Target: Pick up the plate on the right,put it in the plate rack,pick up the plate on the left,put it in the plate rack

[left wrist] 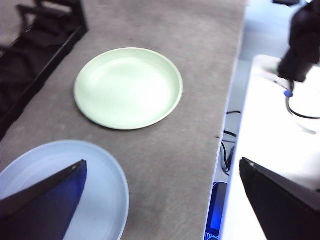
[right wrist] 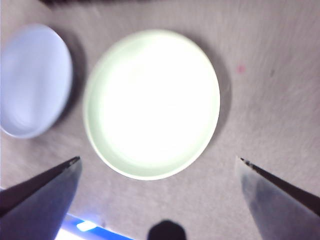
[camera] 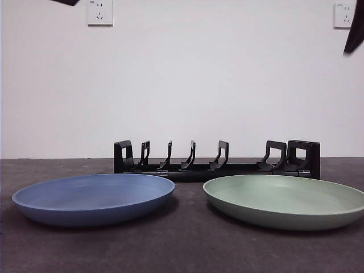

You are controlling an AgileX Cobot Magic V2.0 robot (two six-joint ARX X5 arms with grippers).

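A pale green plate (camera: 284,199) lies flat on the table at the right, and a blue plate (camera: 94,197) lies flat at the left. Behind them stands the black plate rack (camera: 216,162), its prongs bare. My right gripper (right wrist: 157,165) hovers open high above the green plate (right wrist: 152,102), nothing between its jaws. My left gripper (left wrist: 162,170) is open too, above the blue plate (left wrist: 60,190), with the green plate (left wrist: 128,87) farther off. In the front view the arms show only as black tips at the top corners.
The dark grey table (camera: 182,250) runs on beyond the green plate to the wall. A white wall with two sockets (camera: 100,12) backs the scene.
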